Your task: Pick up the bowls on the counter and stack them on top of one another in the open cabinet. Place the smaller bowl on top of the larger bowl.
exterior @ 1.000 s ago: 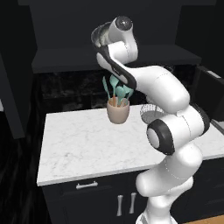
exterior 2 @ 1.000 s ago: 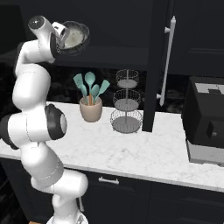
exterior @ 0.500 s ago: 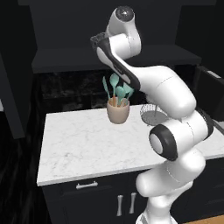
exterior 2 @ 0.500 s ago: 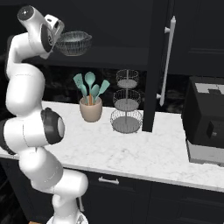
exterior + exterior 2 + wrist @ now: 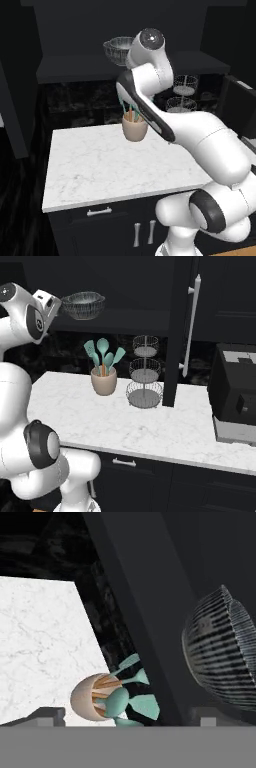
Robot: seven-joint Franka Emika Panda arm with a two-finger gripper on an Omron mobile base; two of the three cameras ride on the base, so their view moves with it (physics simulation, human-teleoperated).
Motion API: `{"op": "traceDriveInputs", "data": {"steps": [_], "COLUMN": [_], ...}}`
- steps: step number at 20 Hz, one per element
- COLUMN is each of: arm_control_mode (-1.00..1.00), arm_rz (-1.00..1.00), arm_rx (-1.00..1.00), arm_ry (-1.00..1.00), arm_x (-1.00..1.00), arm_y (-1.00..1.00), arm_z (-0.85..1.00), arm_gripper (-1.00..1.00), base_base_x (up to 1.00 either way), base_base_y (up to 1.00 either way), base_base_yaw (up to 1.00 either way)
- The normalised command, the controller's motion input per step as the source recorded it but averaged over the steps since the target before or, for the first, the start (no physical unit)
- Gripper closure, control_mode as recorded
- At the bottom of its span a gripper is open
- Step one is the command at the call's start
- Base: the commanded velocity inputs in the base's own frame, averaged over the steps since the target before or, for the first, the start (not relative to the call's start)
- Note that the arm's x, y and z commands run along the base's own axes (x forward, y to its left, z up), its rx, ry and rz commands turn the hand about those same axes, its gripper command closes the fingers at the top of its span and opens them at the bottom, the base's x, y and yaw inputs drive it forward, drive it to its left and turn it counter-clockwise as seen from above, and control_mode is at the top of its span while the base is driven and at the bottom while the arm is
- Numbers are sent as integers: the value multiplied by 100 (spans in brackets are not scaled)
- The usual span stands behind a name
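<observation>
Two bowls stacked in the cabinet

Two bowls rest stacked, free of the end effector (image 5: 59, 305), on the cabinet (image 5: 125, 318) shelf. Below on the table (image 5: 165, 428) stand a cup (image 5: 104, 381) of spoons and a wire stand (image 5: 144, 378).

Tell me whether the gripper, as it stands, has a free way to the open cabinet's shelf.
Probably yes. The empty gripper is raised level with the open cabinet's shelf, well above the utensil cup and wire stand; nothing shows between.
</observation>
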Motion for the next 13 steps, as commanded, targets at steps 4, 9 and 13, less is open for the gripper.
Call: {"op": "traceDriveInputs", "data": {"steps": [4,9,13], "arm_control_mode": [-100,-100,-100], "arm_rz": [0,-1,0], "arm_rx": [0,3,0], "arm_ry": [6,3,1], "arm_x": [-100,-82,0], "arm_y": [1,7,0], "arm_z": [-100,-80,0], "arm_gripper": [-100,-100,-100], "base_base_x": [0,0,0], "base_base_y": [0,0,0], "base_base_yaw": [0,0,0]}}
